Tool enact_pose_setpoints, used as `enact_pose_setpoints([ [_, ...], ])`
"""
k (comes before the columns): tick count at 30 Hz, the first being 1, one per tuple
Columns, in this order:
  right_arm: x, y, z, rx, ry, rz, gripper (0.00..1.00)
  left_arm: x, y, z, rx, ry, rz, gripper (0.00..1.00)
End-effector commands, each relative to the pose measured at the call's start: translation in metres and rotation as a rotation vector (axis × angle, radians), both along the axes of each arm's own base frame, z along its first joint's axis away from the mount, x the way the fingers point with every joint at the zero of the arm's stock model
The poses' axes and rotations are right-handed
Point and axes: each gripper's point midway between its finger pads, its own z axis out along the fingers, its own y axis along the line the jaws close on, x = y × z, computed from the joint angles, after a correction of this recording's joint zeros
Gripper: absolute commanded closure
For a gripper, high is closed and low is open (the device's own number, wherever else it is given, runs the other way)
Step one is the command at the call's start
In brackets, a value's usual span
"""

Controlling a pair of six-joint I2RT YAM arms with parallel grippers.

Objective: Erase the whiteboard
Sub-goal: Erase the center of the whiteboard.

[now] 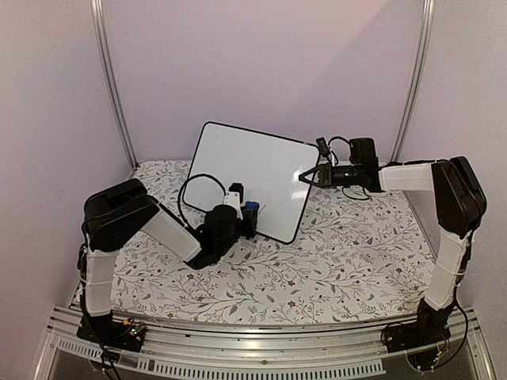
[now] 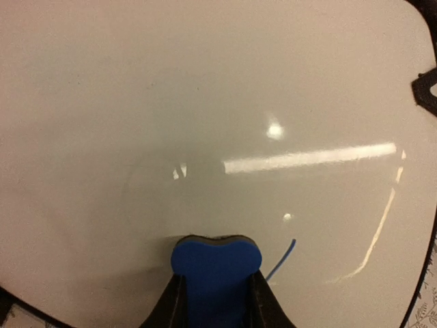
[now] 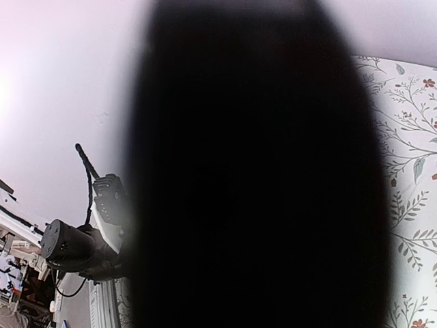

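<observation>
The whiteboard [image 1: 253, 170] stands tilted on the floral table, its glossy white face [image 2: 205, 102] filling the left wrist view. My left gripper [image 1: 250, 215] [image 2: 216, 290] is shut on a small blue eraser [image 1: 250, 208] [image 2: 215, 263], whose felt edge presses against the board's lower part. A short blue stroke [image 2: 281, 260] lies just right of the eraser. My right gripper [image 1: 307, 176] is shut on the board's right edge, and its black tip [image 2: 427, 92] shows there. A dark blurred shape [image 3: 259, 171] blocks the middle of the right wrist view and hides the jaws.
A floral cloth [image 1: 333, 261] covers the table. Two metal poles [image 1: 115, 87] [image 1: 412, 87] rise at the back corners before pale walls. A black cable [image 1: 194, 186] loops over the left arm [image 3: 82, 239] in front of the board's lower left corner.
</observation>
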Motion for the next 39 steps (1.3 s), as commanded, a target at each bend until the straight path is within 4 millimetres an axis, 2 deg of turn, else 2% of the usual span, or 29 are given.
enact_pose_setpoints([
  [1, -0.09, 0.025, -0.074, -0.105, 0.346, 0.207, 0.98, -0.019, 0.023, -0.087, 0.25, 0.226, -0.001, 1.0],
  [4, -0.089, 0.025, -0.074, -0.104, 0.349, 0.207, 0.98, -0.02, 0.007, -0.08, 0.235, 0.203, -0.04, 1.0],
  [11, -0.09, 0.025, -0.075, -0.105, 0.35, 0.208, 0.98, -0.04, -0.034, -0.065, 0.181, 0.106, -0.172, 1.0],
  [17, -0.09, 0.025, -0.075, -0.106, 0.349, 0.209, 0.98, -0.056, -0.057, -0.061, 0.155, 0.082, -0.243, 1.0],
  [20, -0.089, 0.025, -0.074, -0.105, 0.347, 0.209, 0.98, -0.048, -0.044, -0.068, 0.158, 0.126, -0.17, 1.0],
  [23, -0.09, 0.025, -0.075, -0.106, 0.347, 0.21, 0.98, -0.029, -0.012, -0.07, 0.18, 0.165, -0.046, 1.0],
  [25, -0.09, 0.025, -0.074, -0.105, 0.348, 0.211, 0.98, -0.014, 0.006, -0.058, 0.185, 0.163, 0.014, 1.0],
  [26, -0.09, 0.025, -0.074, -0.105, 0.347, 0.21, 0.98, -0.006, 0.014, -0.046, 0.174, 0.151, 0.033, 1.0],
  [29, -0.089, 0.025, -0.074, -0.104, 0.348, 0.212, 0.98, 0.014, 0.031, -0.021, 0.166, 0.121, 0.048, 1.0],
  [31, -0.089, 0.025, -0.074, -0.104, 0.345, 0.212, 0.98, 0.025, 0.033, -0.011, 0.177, 0.107, 0.031, 1.0],
  [34, -0.089, 0.025, -0.073, -0.104, 0.344, 0.211, 0.98, 0.03, 0.029, -0.011, 0.219, 0.094, -0.025, 1.0],
  [39, -0.09, 0.025, -0.074, -0.105, 0.346, 0.211, 0.98, 0.008, 0.013, -0.018, 0.228, 0.074, -0.18, 1.0],
])
